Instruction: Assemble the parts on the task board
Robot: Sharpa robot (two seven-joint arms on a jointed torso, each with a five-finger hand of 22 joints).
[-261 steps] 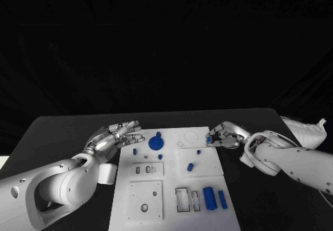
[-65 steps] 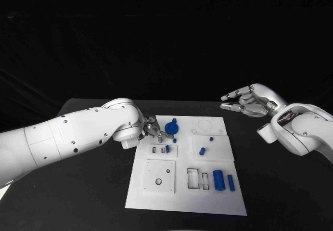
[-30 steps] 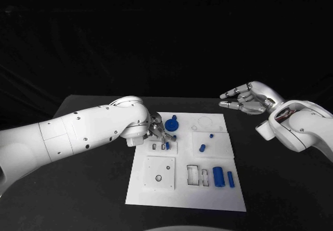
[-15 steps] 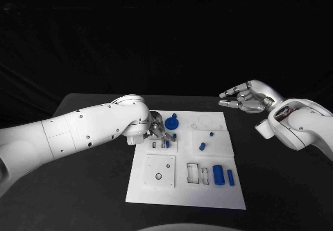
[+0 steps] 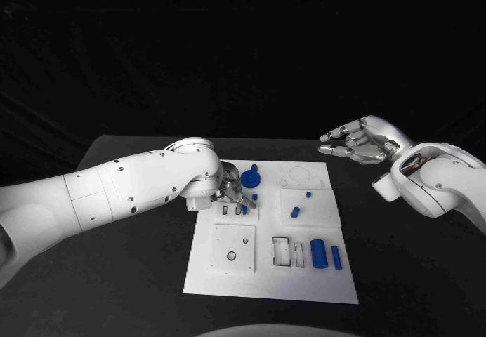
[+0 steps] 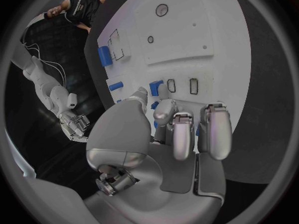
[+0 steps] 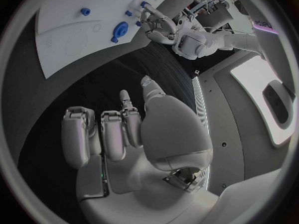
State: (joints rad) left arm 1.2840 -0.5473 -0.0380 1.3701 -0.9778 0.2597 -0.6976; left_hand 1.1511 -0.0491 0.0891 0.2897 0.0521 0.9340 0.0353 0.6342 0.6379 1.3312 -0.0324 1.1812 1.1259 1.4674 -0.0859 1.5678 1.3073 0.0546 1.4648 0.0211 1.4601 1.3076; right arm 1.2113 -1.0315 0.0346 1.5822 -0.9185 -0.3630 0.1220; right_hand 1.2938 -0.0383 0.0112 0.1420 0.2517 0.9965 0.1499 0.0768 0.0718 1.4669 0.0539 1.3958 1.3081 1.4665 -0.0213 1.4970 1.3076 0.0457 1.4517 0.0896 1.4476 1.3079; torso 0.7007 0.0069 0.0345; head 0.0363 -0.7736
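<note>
The small blue peg (image 5: pixel 244 208) sits at the left hand's (image 5: pixel 229 191) fingertips, just over the two narrow slots (image 5: pixel 231 209) in the upper-left part of the task board (image 5: pixel 268 284). In the left wrist view the same peg (image 6: pixel 156 88) shows between the thumb and the nearest finger, right beside those slots, so the fingers (image 6: pixel 177 134) look pinched on it, the others curled close alongside. Whether its tip already touches a slot I cannot tell.

The peg looks like hard moulded plastic: light, stiff, smooth enough to slip or twist if squeezed off-centre. A hold on its upper part, leaving the lower end free to enter the slot, seems best, with light pressure and the peg kept upright.

Around it on the board lie other parts: a blue disc with a knob (image 5: pixel 249 179) just beyond the hand, a short blue cylinder (image 5: pixel 293 211) and a tiny blue stud (image 5: pixel 307 193) to the right, and nearer the robot two longer blue bars (image 5: pixel 325 256) beside empty rectangular recesses (image 5: pixel 288 253). A square plate with a hole (image 5: pixel 232 248) lies on the near left.

The right hand (image 5: pixel 357 141) hovers off the board's far right corner over the black desk (image 5: pixel 132 274), holding nothing, its fingers loosely bent and apart.
</note>
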